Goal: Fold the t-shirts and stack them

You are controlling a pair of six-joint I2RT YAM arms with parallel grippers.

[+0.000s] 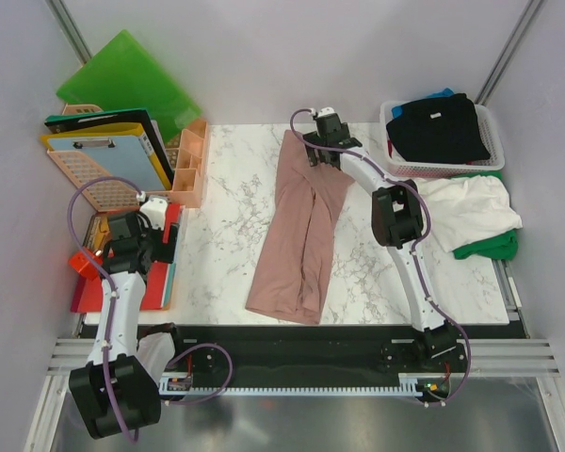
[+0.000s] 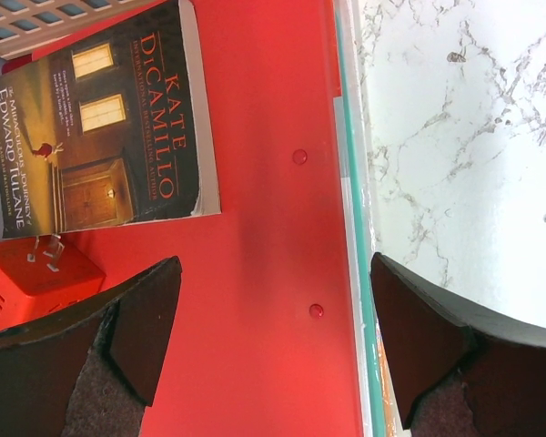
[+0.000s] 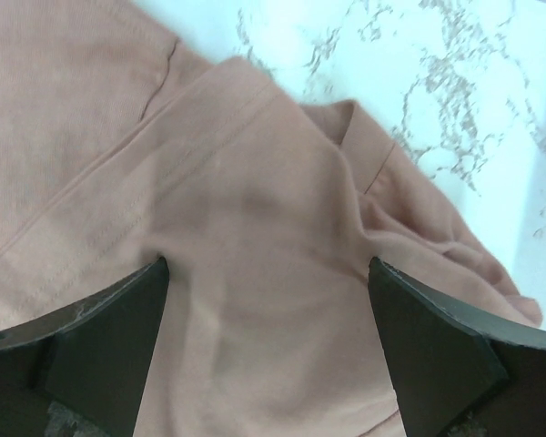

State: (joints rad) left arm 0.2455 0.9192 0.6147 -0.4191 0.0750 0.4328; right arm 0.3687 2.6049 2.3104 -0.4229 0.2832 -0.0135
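Left side: the left gripper [image 2: 273,309] hangs over a red folder [image 2: 255,237] at the left edge of the table [image 1: 226,169], beside a paperback book [image 2: 109,127]. Its fingers [image 2: 146,319] are spread wide and hold nothing. It is well apart from any shirt.

Centre: the pink shirt [image 1: 297,235] lies on the marble top as a long narrow strip, its sides already turned in lengthwise. It runs from the far centre of the table down towards the near edge, slanting a little to the left. The upper layers carry soft wrinkles and the edges do not line up squarely.

Right of centre: the right gripper [image 3: 268,300] is over the far end of the pink shirt, where a seam and a folded edge show. Its fingers [image 3: 437,346] are spread, with cloth below and between them and none pinched. Whether the tips touch the fabric cannot be told.

Right side: a basket [image 1: 494,162] holds a black shirt [image 1: 443,127] over a blue one [image 1: 440,94]. A white shirt [image 1: 466,207] and a green shirt [image 1: 490,247] lie in a loose heap just near of it, unfolded.

Assessment: the first shirt is mid-fold and the crosswise fold is not yet done. The next move likely calls for the right fingers to close on all layers at the far end and carry them to the near hem. The left arm would have to come across to hold the strip flat.
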